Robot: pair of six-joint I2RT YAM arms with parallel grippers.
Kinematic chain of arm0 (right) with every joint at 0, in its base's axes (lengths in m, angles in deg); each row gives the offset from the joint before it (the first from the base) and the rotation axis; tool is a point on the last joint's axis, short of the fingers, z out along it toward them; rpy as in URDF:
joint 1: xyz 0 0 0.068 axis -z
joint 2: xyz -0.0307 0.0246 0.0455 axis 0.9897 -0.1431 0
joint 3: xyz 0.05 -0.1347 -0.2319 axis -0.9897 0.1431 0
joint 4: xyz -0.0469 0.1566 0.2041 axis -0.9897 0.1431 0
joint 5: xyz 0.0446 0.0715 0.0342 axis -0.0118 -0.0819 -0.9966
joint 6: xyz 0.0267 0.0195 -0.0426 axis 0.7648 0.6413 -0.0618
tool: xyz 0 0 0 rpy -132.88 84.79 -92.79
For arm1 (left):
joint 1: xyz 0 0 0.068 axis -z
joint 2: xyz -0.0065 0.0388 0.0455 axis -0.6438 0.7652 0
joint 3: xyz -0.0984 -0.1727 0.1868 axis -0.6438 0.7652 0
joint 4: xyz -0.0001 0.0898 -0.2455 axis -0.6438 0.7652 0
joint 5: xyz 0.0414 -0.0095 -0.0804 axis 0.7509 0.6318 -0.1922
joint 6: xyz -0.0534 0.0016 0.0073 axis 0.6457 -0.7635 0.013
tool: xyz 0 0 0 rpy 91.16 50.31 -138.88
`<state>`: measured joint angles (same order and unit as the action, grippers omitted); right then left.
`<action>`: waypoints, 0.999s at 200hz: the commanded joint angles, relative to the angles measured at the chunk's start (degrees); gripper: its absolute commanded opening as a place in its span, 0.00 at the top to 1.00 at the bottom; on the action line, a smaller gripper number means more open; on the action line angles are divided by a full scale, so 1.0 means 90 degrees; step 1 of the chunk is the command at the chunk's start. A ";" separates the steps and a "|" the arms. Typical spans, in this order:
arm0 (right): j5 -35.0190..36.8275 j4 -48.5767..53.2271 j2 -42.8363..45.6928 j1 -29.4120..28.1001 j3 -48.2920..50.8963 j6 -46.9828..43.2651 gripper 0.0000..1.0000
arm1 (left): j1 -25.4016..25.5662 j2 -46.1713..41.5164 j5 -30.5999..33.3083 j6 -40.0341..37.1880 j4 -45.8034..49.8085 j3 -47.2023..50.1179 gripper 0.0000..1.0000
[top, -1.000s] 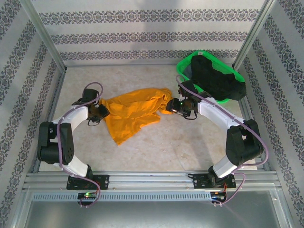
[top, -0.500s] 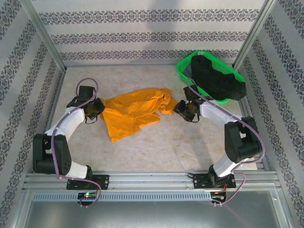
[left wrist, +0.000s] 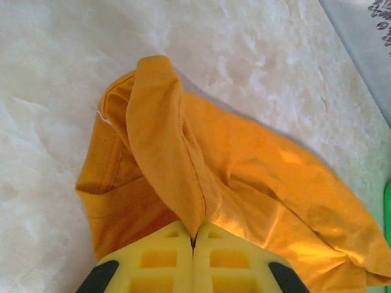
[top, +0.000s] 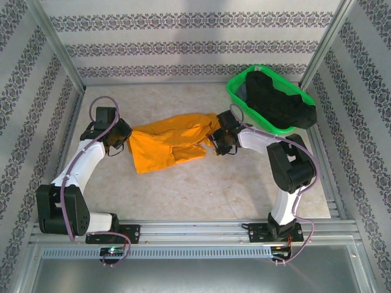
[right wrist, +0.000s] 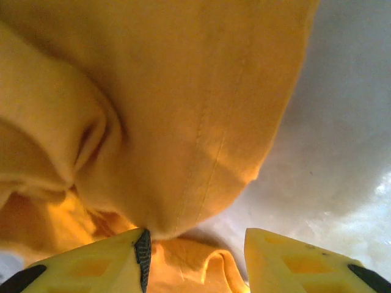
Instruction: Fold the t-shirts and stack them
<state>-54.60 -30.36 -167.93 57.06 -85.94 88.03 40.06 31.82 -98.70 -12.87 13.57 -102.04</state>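
Orange t-shirt (top: 168,143) lies crumpled mid-surface (top: 201,195), stretched left to right between the two arms. Left gripper (top: 124,139) sits at the shirt's left end; the left wrist view shows its yellow fingers (left wrist: 165,259) pressed together, a ridge of orange cloth pinched between them. Right gripper (top: 219,141) sits at the shirt's right end; in the right wrist view its jaws stand apart, a bulge of cloth touching one finger (right wrist: 110,259), bare surface visible in the gap, nothing clamped. Black t-shirt (top: 278,104) is heaped in the green basket (top: 235,91) at the far right, spilling over its rim.
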 commanded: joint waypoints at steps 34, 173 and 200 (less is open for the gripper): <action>0.0436 -0.0497 -0.0312 0.0392 0.0063 0.0482 0.90 | -0.0062 -0.0248 -0.0122 0.0154 0.0217 -0.0025 1.00; -0.0782 0.0287 -0.0362 0.1765 -0.4197 -0.3177 1.00 | -0.1224 0.1765 -0.1048 0.1252 -0.0546 -0.3884 1.00; -0.0994 0.0485 -0.0564 0.1955 -0.5511 -0.3414 1.00 | -0.1551 0.2127 -0.1371 0.1608 -0.0749 -0.5021 1.00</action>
<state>-60.11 -27.21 -172.10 73.04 -126.81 61.63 28.98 50.20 -107.48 -2.51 11.77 -138.63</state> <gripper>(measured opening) 0.058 0.054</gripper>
